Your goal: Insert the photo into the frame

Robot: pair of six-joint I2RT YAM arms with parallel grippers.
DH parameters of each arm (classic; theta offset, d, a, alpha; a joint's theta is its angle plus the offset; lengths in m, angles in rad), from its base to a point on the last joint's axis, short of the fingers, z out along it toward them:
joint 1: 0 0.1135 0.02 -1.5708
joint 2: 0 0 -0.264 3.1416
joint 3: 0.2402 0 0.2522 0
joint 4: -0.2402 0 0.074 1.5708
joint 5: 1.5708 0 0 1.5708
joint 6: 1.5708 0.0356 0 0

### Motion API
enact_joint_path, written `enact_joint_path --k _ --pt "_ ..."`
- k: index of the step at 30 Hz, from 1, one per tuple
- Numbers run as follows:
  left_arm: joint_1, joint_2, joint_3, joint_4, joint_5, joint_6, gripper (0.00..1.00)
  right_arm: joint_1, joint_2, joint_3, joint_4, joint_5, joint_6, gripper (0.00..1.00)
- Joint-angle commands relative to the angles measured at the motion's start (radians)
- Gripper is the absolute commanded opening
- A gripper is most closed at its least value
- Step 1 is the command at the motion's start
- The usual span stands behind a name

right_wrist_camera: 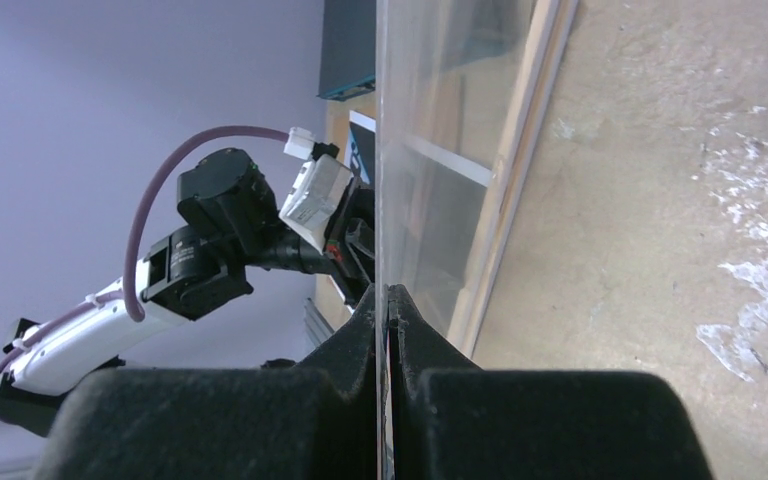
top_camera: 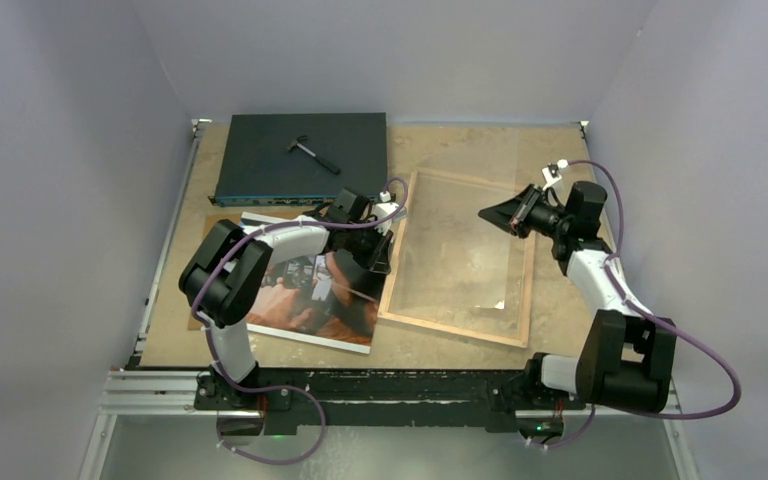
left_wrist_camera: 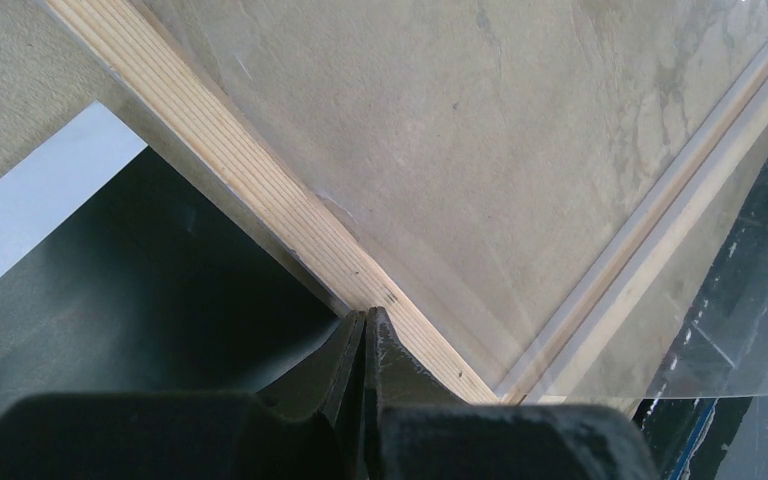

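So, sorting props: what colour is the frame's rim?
Light wood, on the frame; clearest in the left wrist view.

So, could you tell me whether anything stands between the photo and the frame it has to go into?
Yes: a clear sheet, pinched by the right gripper, covers the frame's opening; the photo lies left of it, so the sheet likely must move first.

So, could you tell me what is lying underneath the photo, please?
A brown board shows past the photo's left edge and far-left corner. How far it reaches beneath cannot be seen, because the photo and the left arm cover the rest.
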Motion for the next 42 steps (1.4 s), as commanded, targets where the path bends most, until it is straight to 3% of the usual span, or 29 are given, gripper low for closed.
enact_joint_path --k 1,20,34,42 --pt "-0.014 0.026 0.020 0.037 0.003 0.008 0.00 0.044 -0.018 -0.015 0.040 0.034 0.037 0.00" --pt "-0.013 0.011 0.009 0.036 0.000 0.010 0.00 0.033 -0.084 0.015 -0.023 0.042 0.107 0.00" --pt "-0.012 -0.002 -0.001 0.037 0.004 0.010 0.00 -0.035 -0.029 -0.017 -0.222 0.202 -0.112 0.00" --pt "-0.013 0.001 0.005 0.036 0.004 0.009 0.00 -0.052 0.046 0.016 -0.226 0.158 -0.196 0.00"
